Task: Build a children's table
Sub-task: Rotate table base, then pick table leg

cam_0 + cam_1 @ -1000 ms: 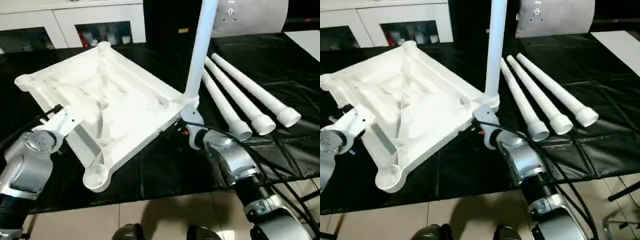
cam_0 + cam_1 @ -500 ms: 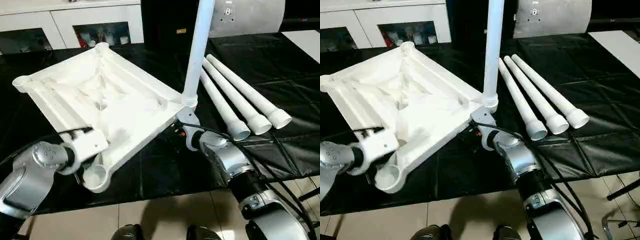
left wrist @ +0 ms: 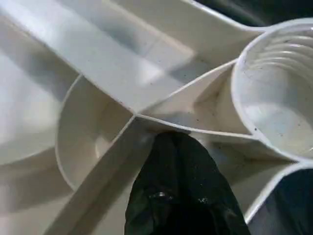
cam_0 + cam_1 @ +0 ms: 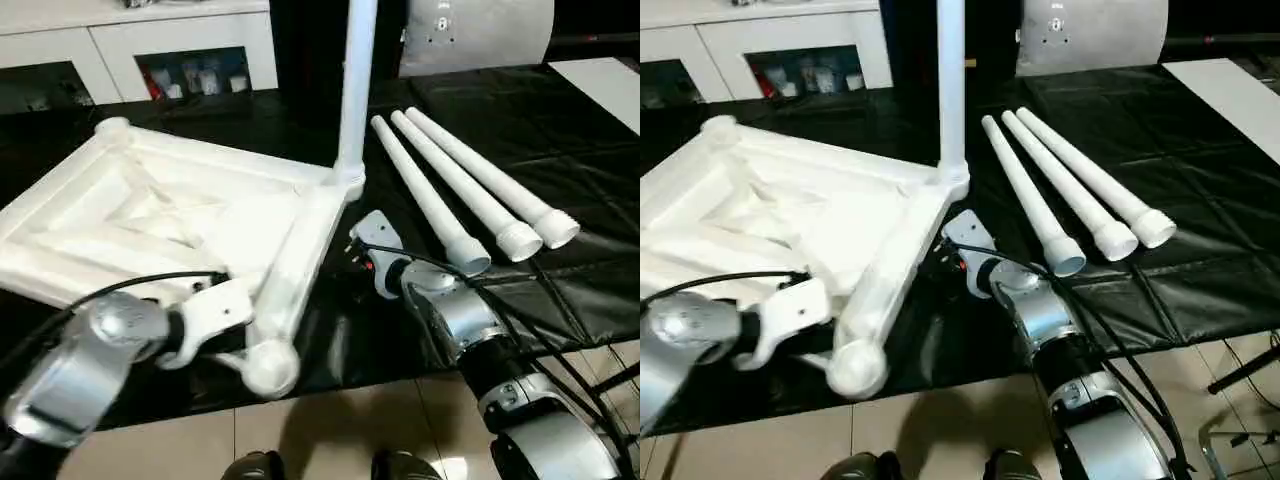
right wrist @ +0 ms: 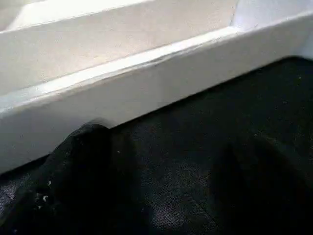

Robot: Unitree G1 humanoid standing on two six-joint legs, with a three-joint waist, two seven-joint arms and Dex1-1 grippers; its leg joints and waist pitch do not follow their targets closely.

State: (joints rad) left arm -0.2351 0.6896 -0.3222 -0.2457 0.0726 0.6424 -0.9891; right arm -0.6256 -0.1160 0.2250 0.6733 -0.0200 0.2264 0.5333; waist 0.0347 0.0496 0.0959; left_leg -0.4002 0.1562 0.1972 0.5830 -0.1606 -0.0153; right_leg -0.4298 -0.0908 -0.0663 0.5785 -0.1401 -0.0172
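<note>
The white tabletop [image 4: 150, 215] lies upside down on the black cover, its ribs facing up. One leg [image 4: 355, 90] stands upright in the far right corner socket. Three loose legs [image 4: 470, 180] lie side by side to the right. My left gripper [image 4: 243, 343] is shut on the rim by the near corner socket [image 3: 274, 107]; one black finger [image 3: 181, 186] rests on a rib. My right gripper [image 4: 362, 258] is open, low on the cover. Its fingers [image 5: 83, 166] are just short of the top's side wall [image 5: 146, 83].
The black-covered worktable [image 4: 560, 120] ends at a front edge just past the near corner socket, with tiled floor [image 4: 330, 430] below. White cabinets [image 4: 150, 40] and a grey panel [image 4: 470, 30] stand behind. Cables trail along my right forearm [image 4: 470, 320].
The tabletop has swung round and now lies flatter, its upright leg carried left and back. My left gripper went from the left rim to the near corner. The leg corner has drawn away from my right gripper.
</note>
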